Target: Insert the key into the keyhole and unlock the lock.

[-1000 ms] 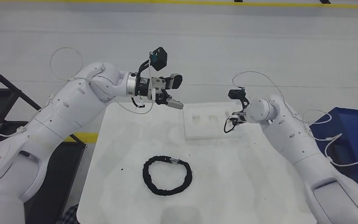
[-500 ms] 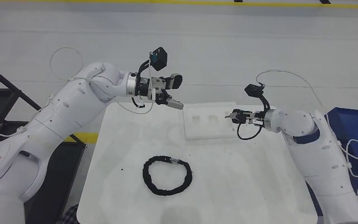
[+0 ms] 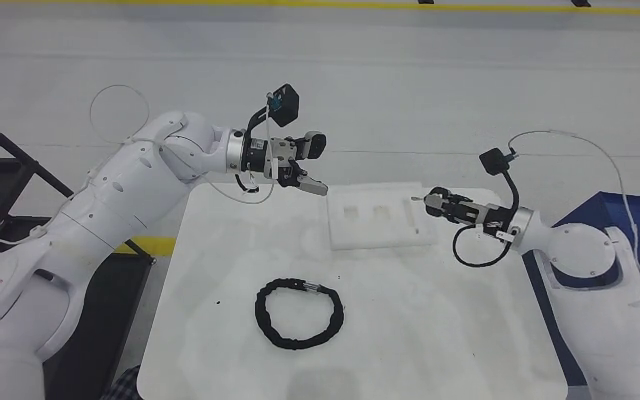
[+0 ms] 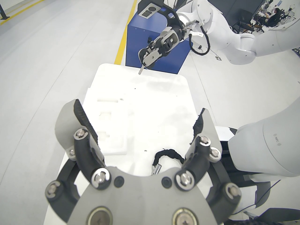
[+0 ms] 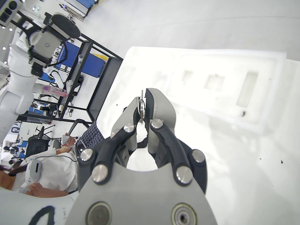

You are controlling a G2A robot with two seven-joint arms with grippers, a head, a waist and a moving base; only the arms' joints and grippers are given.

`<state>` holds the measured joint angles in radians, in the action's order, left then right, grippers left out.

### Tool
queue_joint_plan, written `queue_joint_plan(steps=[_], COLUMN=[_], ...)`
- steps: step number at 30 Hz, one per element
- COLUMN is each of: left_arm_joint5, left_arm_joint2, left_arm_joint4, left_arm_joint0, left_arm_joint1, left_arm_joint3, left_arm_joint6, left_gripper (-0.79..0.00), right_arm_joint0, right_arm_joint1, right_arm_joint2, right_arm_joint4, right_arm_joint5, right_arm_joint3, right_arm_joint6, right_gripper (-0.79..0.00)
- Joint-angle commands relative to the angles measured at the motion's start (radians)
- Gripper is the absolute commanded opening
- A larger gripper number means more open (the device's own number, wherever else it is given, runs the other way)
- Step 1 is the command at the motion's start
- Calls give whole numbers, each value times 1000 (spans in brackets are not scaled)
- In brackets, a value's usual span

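Top view, read left to right.

- The left tool (image 3: 317, 166) is noted at upper centre-left of the frame, above the far left corner of the table (image 3: 430, 330). Its jaws are spread wide and nothing is gripped.
- The lock (image 3: 299, 313), a black sleeved cable coiled into a ring, is found lying flat on the table in the lower centre of the frame, well apart from both tools. A short metal barrel (image 3: 313, 289) is seen at the ring's upper right. The keyhole cannot be made out.
- A white foam tray (image 3: 385, 215) with recessed pockets is set above and to the right of the lock, near frame centre.
- The right tool (image 3: 430, 199) is seen right of centre, over the tray's right end, clenched on the key (image 5: 141, 106). The key is pinched by its head, and a slim tip is left projecting past the fingertips toward the left of the frame.

Handling, as judged:
- The key is taken to be light, thin, stiff and slick. It is likely to be swivelled in the pads if pushed off-axis, so the hold at the head is thought less than secure.
- The cable is taken to be limp and easily slid on the smooth table. The rigid barrel, not the soft sleeve, is judged the place to be held by the free tool.
- The key is carried above the table, up and to the right of the lock, and part of the tray lies between them.
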<state>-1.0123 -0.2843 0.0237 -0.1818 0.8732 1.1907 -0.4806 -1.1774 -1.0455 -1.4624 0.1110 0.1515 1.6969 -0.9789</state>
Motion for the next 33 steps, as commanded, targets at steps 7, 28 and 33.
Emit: queue_joint_plan(steps=[7,28,33], left_arm_joint5=[0,0,0], left_arm_joint2=[0,-42,9], left_arm_joint4=[0,-524,-594], left_arm_joint0=[0,-263,-261], left_arm_joint1=[0,-60,-52], left_arm_joint3=[0,106,86], left_arm_joint6=[0,235,231], left_gripper=[0,0,0], right_arm_joint0=[-7,-7,-7], right_arm_joint1=[1,1,1], right_arm_joint2=[-6,-6,-6], right_arm_joint4=[-5,-5,-5], right_arm_joint5=[2,2,2], right_arm_joint3=[4,4,4], right_arm_joint6=[5,5,5], right_gripper=[-785,-785,-785])
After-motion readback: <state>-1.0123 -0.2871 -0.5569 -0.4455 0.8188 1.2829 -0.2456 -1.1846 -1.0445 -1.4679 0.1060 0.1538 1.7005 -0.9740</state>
